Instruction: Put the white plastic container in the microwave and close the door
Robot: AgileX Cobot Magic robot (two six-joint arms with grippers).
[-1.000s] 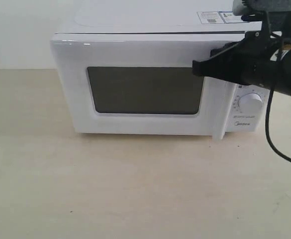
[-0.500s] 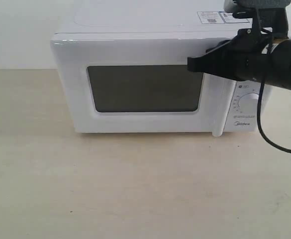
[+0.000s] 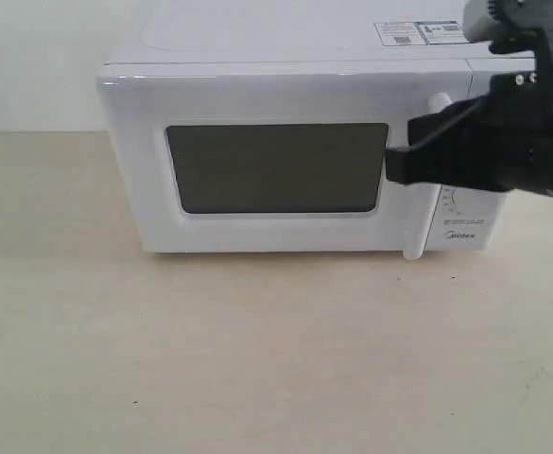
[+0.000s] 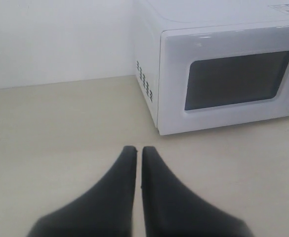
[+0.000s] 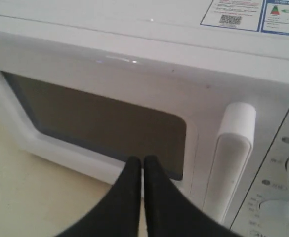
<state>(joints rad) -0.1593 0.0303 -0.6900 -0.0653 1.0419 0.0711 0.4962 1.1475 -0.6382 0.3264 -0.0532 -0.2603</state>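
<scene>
The white microwave [image 3: 257, 57] stands at the back of the table with its door [image 3: 276, 170] flush against the body, dark window facing me. The door's white bar handle [image 5: 230, 163] rises beside the dial panel. My right gripper [image 3: 394, 165] hangs shut and empty in front of the handle area, a little off the door; in the right wrist view its tips [image 5: 142, 160] point at the window's lower corner. My left gripper [image 4: 135, 149] is shut and empty above the tabletop, well away from the microwave [image 4: 223, 64]. The white plastic container is out of view.
A beige tabletop [image 3: 257, 359] stretches in front of the microwave. A white wall [image 3: 40, 57] stands behind. Stickers [image 3: 418, 31] lie on the microwave's top. The black right arm [image 3: 522, 156] hides the dials.
The door went from slightly ajar to flush shut. My right gripper then drew back to the right, away from the door front.
</scene>
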